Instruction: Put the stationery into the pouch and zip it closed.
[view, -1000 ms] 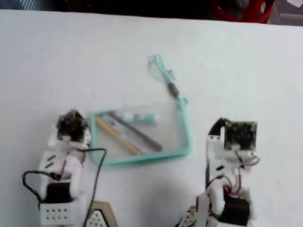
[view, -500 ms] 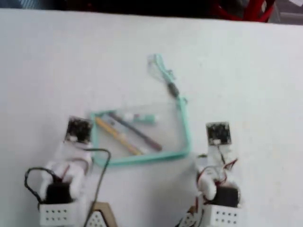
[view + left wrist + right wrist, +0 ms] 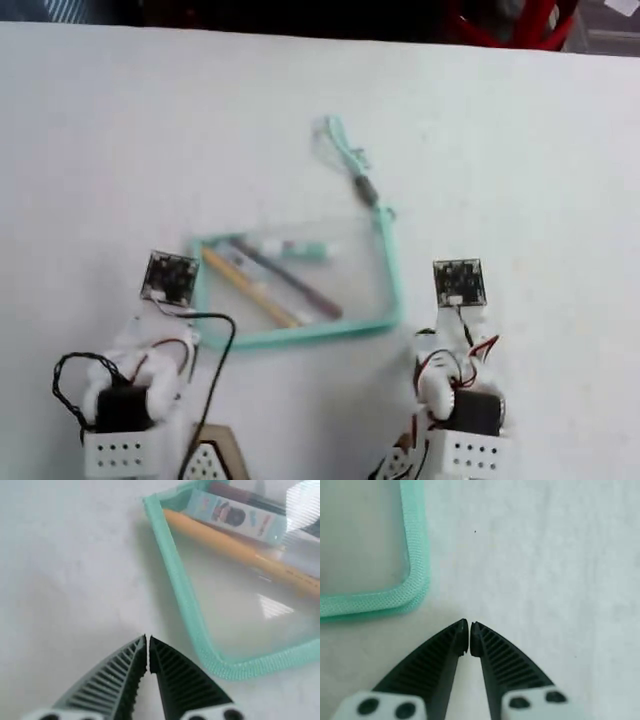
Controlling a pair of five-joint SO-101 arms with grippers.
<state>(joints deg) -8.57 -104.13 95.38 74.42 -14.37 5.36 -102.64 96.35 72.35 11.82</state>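
Note:
A clear pouch (image 3: pixel 340 275) with mint-green edging lies flat mid-table, its zipper pull and cord (image 3: pixel 345 160) trailing toward the far side. Inside it lie a yellow pencil (image 3: pixel 250 290), a dark pen (image 3: pixel 290 280) and a small mint eraser box (image 3: pixel 295 250). In the left wrist view the pouch corner (image 3: pixel 210 655), the pencil (image 3: pixel 240 555) and the box (image 3: pixel 230 515) lie just beyond my left gripper (image 3: pixel 148 642), which is shut and holds nothing. My right gripper (image 3: pixel 469 630) is shut over bare table beside the pouch's other near corner (image 3: pixel 415 587). Both arms sit folded back near the table's front edge.
The white table (image 3: pixel 520 150) spreads wide on every side of the pouch. The left arm's base and black cable (image 3: pixel 120 400) and the right arm's base (image 3: pixel 460 410) stand at the front edge. Red chair legs (image 3: pixel 510 20) show beyond the far edge.
The right arm has moved left toward the pouch and the left arm slightly right, mostly in the first half second. The pouch and its contents have stayed put.

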